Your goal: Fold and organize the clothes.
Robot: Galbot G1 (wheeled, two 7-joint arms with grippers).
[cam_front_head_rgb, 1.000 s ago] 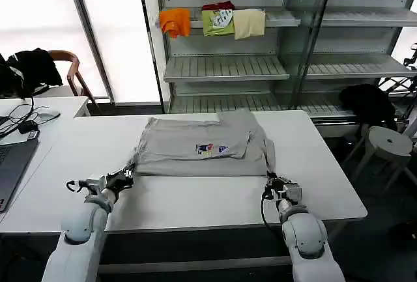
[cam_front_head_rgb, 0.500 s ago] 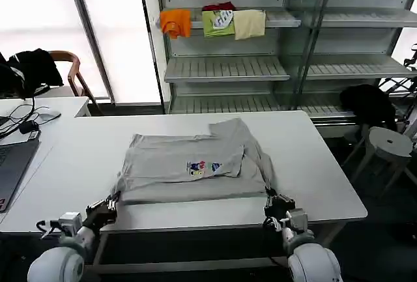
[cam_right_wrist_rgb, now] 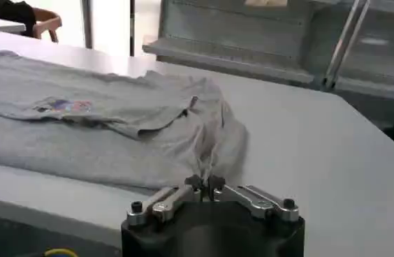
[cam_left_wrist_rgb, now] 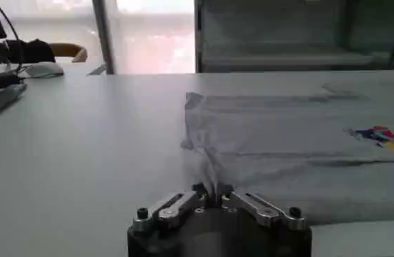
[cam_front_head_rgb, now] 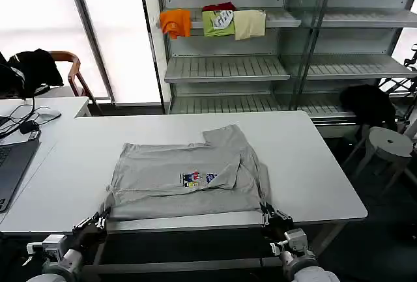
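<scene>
A light grey shirt with a small multicoloured chest print lies partly folded on the white table, its near hem at the table's front edge. My left gripper is shut on the shirt's near left corner at that edge; in the left wrist view, cloth is pinched in the left gripper. My right gripper is shut on the near right corner. The right wrist view shows the shirt bunched into the right gripper.
Metal shelving stands behind the table with orange, green and cream garments on an upper shelf. A second desk with a laptop and cables is at the left, a chair with black cloth behind it. A white stool stands at the right.
Both grippers have pulled back toward me to the table's front edge, dragging the shirt nearer. The shirt's near hem now reaches that edge.
</scene>
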